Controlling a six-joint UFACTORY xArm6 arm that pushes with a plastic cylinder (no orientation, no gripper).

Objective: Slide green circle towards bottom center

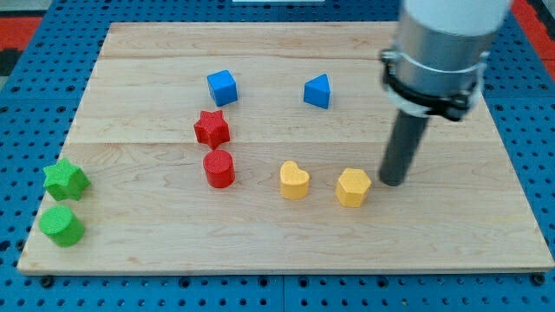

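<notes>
A: Item one, the working end. Is there a gripper, and how wide does it stand?

B: No gripper is fitted, so no opening can be recorded and nothing is held. The arm ends in a dark rod; my tip (393, 182) rests on the surface (286, 251), just to the view's right of the yellow hexagon-like block (353, 187). Whether tip and block actually touch cannot be told; they look very close.

A: Item two, the task piece.

B: Green circle (61, 225), a ribbed cylinder, far to the view's left of the yellow hexagon-like block and slightly lower, near the board's bottom-left corner. Well apart from my tip.

A: Remaining stock, all placed against that same yellow block.

B: Yellow heart (294, 180): near, on its left, level with it. Red cylinder (218, 168): further left, a shade higher. Red star (212, 128): above the red cylinder, close to it, up and left of the yellow block. Blue cube (222, 87): higher still on that side. Blue wedge-shaped block (317, 91): above and slightly left. Green star (65, 179): far left, directly above the green circle, the two nearly touching.

A: Anything hidden or cut off?

B: The arm's grey and white housing (438, 52) runs out of the view's top edge and covers the board's upper-right part. The exact shape of the blue wedge-shaped block is hard to make out. A blue perforated base (35, 87) surrounds the board, cropped on all sides.
</notes>
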